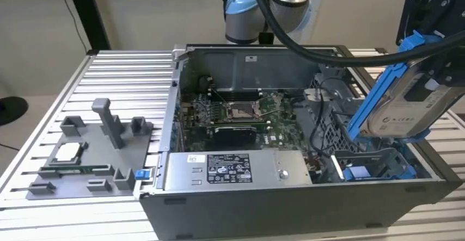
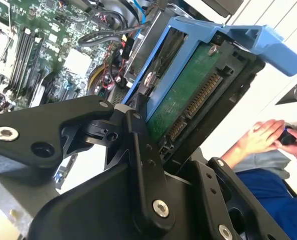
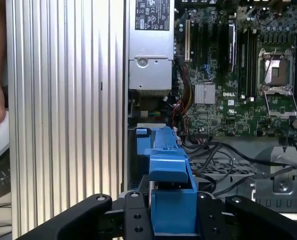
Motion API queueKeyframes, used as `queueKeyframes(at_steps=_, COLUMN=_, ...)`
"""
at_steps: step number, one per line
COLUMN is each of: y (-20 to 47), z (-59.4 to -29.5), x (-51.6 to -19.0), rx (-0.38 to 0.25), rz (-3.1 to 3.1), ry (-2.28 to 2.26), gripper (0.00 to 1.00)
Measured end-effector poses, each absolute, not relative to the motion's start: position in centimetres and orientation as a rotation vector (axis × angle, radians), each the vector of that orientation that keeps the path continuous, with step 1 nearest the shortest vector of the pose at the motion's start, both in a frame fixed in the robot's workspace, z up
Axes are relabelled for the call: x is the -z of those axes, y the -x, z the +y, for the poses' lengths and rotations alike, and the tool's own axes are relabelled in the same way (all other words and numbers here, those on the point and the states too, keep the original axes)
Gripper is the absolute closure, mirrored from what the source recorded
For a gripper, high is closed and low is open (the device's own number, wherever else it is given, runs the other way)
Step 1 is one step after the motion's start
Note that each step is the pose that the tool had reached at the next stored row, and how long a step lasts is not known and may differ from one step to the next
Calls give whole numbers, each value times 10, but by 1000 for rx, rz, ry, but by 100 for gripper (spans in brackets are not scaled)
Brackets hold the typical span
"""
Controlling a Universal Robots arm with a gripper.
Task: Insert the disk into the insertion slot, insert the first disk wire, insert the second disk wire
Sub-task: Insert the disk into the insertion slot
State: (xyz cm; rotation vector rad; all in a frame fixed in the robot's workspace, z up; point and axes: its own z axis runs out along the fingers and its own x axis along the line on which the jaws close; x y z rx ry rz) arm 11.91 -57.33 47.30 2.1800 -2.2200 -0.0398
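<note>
My gripper point(image 1: 434, 80) is shut on the disk point(image 1: 403, 113), a silver-grey drive in a bright blue carrier. It hangs tilted above the open computer case, at the exterior view's right. The insertion slot point(image 1: 374, 167), with blue rails, lies below the disk in the case's near right corner. In the second wrist view the black fingers point(image 2: 138, 130) clamp the disk point(image 2: 188, 95), whose green board and connector face the camera. In the first wrist view the carrier point(image 3: 168, 170) stands over the slot's blue tab point(image 3: 141, 132). Loose black cables point(image 3: 213, 155) lie beside the slot; which are the disk wires I cannot tell.
A silver power-supply box point(image 1: 232, 170) sits along the case's front, the motherboard point(image 1: 240, 116) behind it, a perforated cage point(image 1: 330, 121) beside the slot. A grey fixture point(image 1: 87, 159) rests on the ribbed table at the exterior view's left. A person's hands point(image 2: 268, 135) are nearby.
</note>
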Motion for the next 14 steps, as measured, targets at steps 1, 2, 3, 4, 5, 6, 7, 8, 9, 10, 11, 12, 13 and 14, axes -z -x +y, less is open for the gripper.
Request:
queueKeyframes(at_steps=1, y=-119, z=-573, x=-472, rx=40, rz=-2220, ry=-2180, gripper=100)
queueKeyframes(at_steps=2, y=-119, z=-573, x=-471, rx=40, rz=-2220, ry=-2180, gripper=100)
queueKeyframes(at_steps=3, y=-119, z=-573, x=-470, rx=40, rz=-2220, ry=-2180, gripper=100)
queueKeyframes(at_steps=4, y=-119, z=-573, x=-469, rx=40, rz=-2220, ry=-2180, gripper=100)
queueKeyframes(at_steps=5, y=-119, z=-573, x=-469, rx=40, rz=-2220, ry=-2180, gripper=100)
queueKeyframes(at_steps=6, y=-119, z=-573, x=-468, rx=40, rz=-2220, ry=-2180, gripper=100)
queueKeyframes(at_steps=7, y=-119, z=-573, x=-467, rx=40, rz=-2220, ry=-2180, gripper=100)
queueKeyframes(at_steps=8, y=-119, z=-573, x=-466, rx=40, rz=-2220, ry=-2180, gripper=100)
queueKeyframes(at_steps=9, y=-119, z=-573, x=-465, rx=40, rz=-2220, ry=-2180, gripper=100)
queueKeyframes(at_steps=10, y=-119, z=-573, x=-464, rx=40, rz=-2220, ry=-2180, gripper=100)
queueKeyframes(at_steps=11, y=-119, z=-573, x=-464, rx=40, rz=-2220, ry=-2180, gripper=100)
queueKeyframes(at_steps=12, y=-119, z=-573, x=-463, rx=40, rz=-2220, ry=-2180, gripper=100)
queueKeyframes(at_steps=13, y=-119, z=-573, x=-462, rx=40, rz=-2220, ry=-2180, gripper=100)
queueKeyframes(at_steps=14, y=-119, z=-573, x=-461, rx=40, rz=-2220, ry=-2180, gripper=100)
